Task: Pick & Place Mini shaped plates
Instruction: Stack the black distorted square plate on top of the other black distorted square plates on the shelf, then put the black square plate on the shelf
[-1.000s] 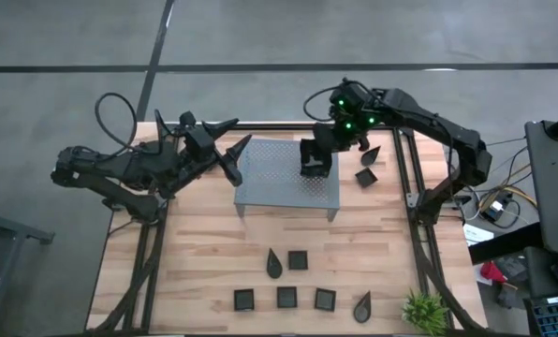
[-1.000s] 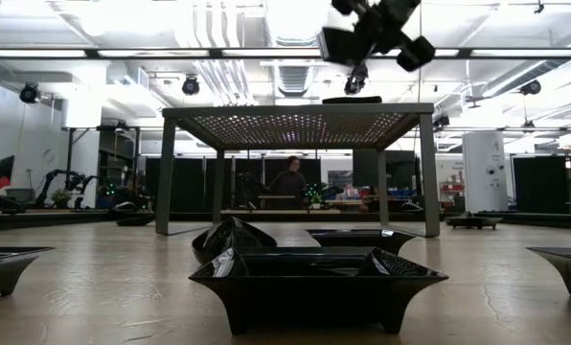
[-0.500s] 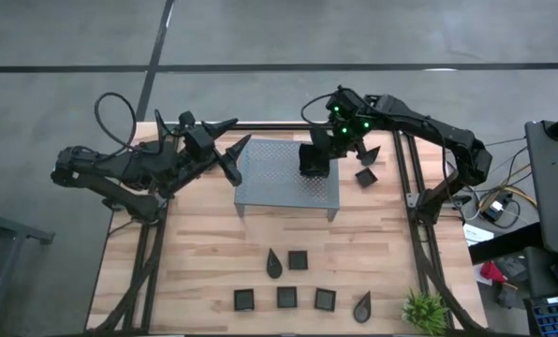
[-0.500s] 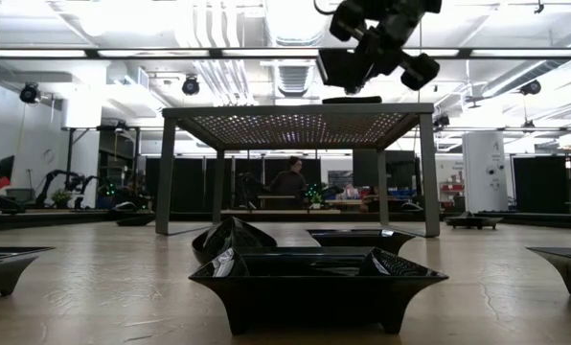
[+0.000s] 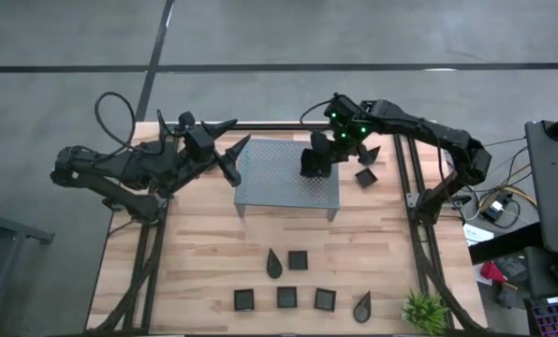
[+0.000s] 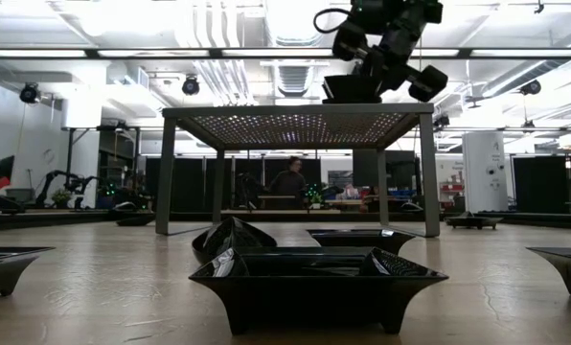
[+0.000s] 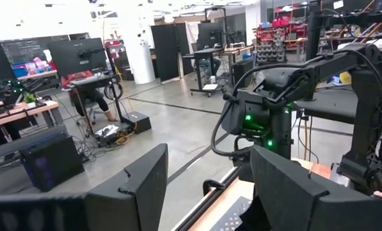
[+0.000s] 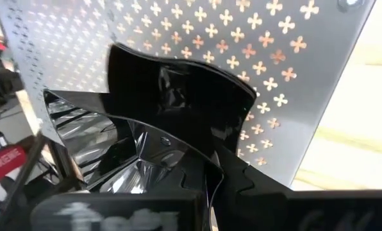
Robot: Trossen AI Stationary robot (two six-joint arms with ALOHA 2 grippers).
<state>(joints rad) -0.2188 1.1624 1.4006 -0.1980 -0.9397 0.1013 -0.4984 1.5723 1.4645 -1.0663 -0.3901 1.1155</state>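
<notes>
Glossy black wavy-edged plate [image 8: 178,102], clamped in the right jaws [image 5: 318,159], is tilted over another on the perforated grey rack [image 5: 288,178]; left jaws [image 7: 210,186] apart.

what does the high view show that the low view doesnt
Only the high view shows the left gripper beside the rack's corner, the green plant, and all six plates laid out on the front of the table. Only the low view shows the room and a person behind. Both show the right gripper holding a plate over the rack.

Glossy black wavy-edged plate [image 5: 317,159] on rack top, a second held over it; eight others [image 5: 286,297] on table.
</notes>
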